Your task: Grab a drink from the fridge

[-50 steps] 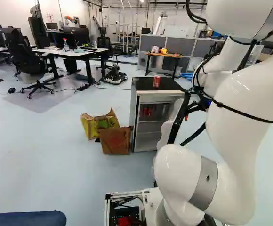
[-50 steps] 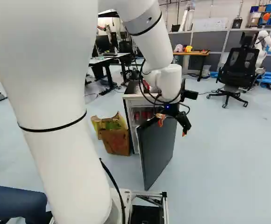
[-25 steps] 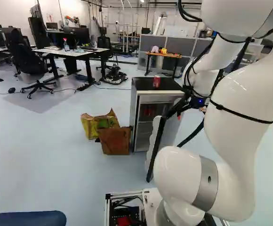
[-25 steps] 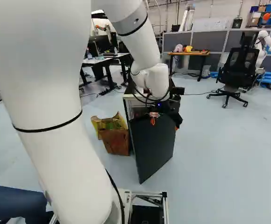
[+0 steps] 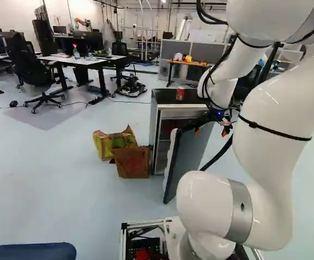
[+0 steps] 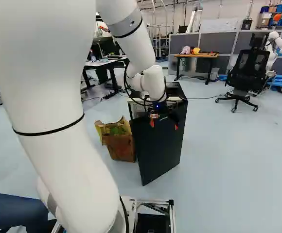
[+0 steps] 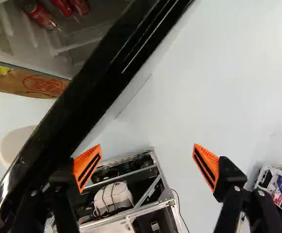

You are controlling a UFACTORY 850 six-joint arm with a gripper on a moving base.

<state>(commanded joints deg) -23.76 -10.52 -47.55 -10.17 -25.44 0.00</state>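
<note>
Tool wide open, holding nothing | fridge-door edge just beside — floor stretching ahead

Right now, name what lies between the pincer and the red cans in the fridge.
In the wrist view, the fridge door's dark edge runs between the open pincer and the red cans.

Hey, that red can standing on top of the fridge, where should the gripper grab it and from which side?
I'd take the red can around mid-height, one finger of the open gripper on each side, likely coming from above: it stands upright on the fridge's flat top, with nothing over it.
</note>
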